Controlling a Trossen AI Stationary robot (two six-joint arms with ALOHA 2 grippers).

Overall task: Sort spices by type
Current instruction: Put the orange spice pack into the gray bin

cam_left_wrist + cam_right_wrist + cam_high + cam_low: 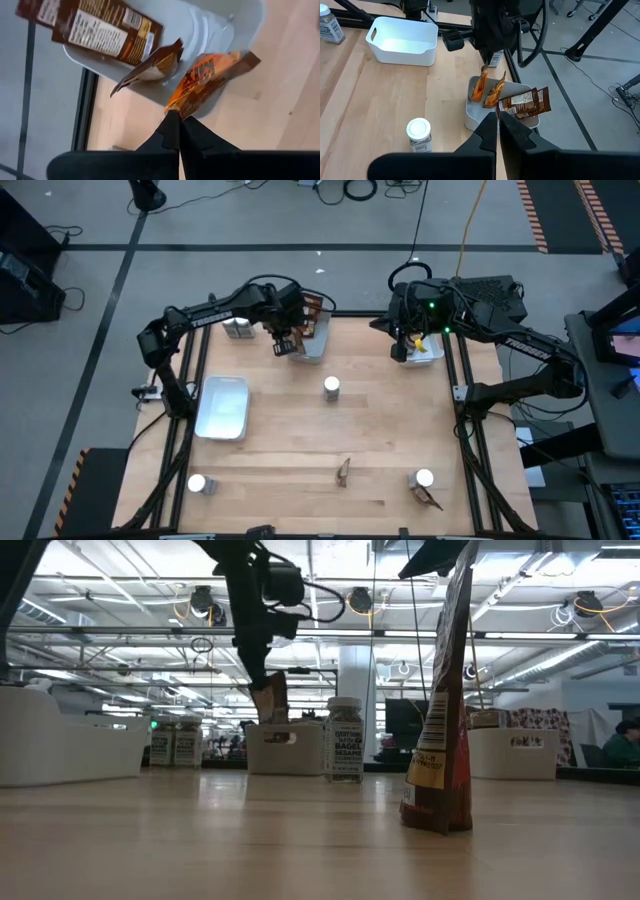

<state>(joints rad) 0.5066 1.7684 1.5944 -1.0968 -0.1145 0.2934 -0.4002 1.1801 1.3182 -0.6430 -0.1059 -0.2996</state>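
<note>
My left gripper [285, 347] is at the table's far middle, over a grey tray [242, 22], and is shut on an orange packet [210, 80]. Dark-brown packets [100, 30] lie and stand in that tray. My right gripper [402, 352] hangs shut and holding nothing beside a small tray [428, 352] at the far right. A white-capped jar [331, 387] stands mid-table and two jars [238, 328] at the far left. Near the front edge are a jar [197, 483], a packet [343, 471], and a jar [423, 478] beside a packet [431, 499]. My left gripper pinches the orange packet by one end's edge [184, 106] between its two fingers, coming from above. The packet [479, 87] hangs below the fingers over the tray's rim; I cannot tell whether its lower end touches the tray.
A white rectangular tray [225, 406] sits on the table's left side. Open wood lies between the mid-table jar and the front-row items. Black frame rails run along the table's left and right edges.
</note>
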